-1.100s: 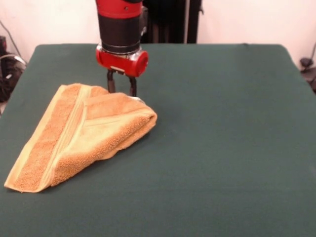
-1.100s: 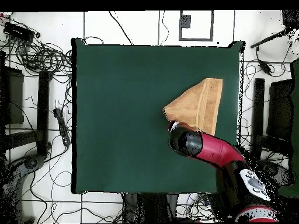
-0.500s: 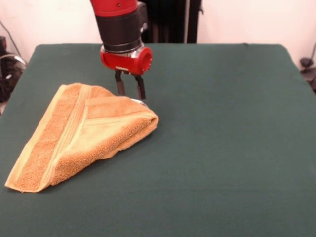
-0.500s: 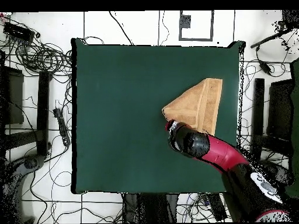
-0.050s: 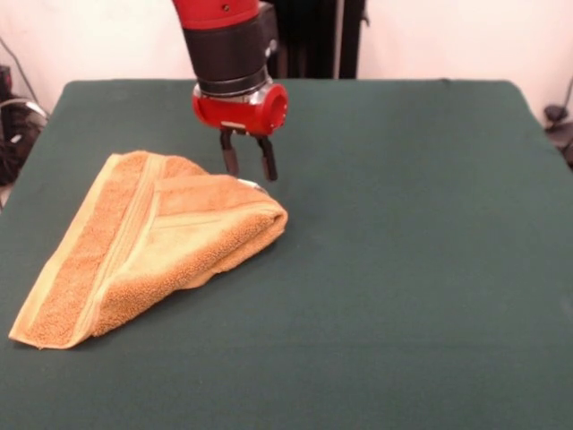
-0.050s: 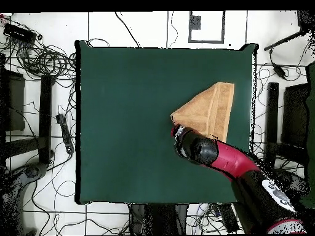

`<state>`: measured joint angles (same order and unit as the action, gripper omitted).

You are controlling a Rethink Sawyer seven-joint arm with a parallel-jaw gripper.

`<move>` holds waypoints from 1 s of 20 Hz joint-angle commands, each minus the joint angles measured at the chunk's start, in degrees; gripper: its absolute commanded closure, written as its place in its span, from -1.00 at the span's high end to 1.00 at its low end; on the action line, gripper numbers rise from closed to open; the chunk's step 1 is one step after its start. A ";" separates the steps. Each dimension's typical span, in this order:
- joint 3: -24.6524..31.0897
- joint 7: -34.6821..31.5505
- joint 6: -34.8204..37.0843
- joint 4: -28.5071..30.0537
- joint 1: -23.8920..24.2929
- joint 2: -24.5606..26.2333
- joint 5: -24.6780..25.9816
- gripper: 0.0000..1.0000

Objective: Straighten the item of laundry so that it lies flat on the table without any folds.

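Note:
The golden-orange towel (image 5: 148, 237) lies folded into a rough triangle on the left part of the green table (image 5: 403, 269), with a thick rolled fold at its right tip and a small white tag just behind that tip. In the overhead view the towel (image 6: 209, 110) is at the table's right side. My gripper (image 5: 249, 168) hangs just behind the folded tip, its two dark fingers (image 5: 230, 162) apart with nothing between them, tips slightly above the cloth. From above, the arm's end (image 6: 187, 142) covers the gripper.
The table edge (image 6: 79, 123) drops off to a floor with cables and stands all around. The red arm (image 6: 240, 165) reaches in over the table's lower right corner in the overhead view.
My gripper has risen a little off the towel's far edge and shifted right along it, towards the folded tip. The towel's tip puffed slightly; otherwise it lies the same.

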<state>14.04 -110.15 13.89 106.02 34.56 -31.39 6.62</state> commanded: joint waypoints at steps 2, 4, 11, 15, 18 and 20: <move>5.07 -2.08 3.47 3.67 -2.12 0.03 1.80 1.00; 4.31 -2.05 3.60 3.38 -2.62 -0.34 2.06 1.00; 0.94 -1.28 4.42 0.17 -4.59 -1.99 3.84 1.00; -0.02 -0.50 5.83 -2.39 -4.85 -1.51 4.80 1.00; -0.18 0.46 7.27 -3.92 -4.33 -0.80 5.66 1.00; -0.40 1.25 8.52 -5.55 -3.95 -0.09 6.25 1.00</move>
<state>13.98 -110.15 14.42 104.71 32.43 -34.00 10.43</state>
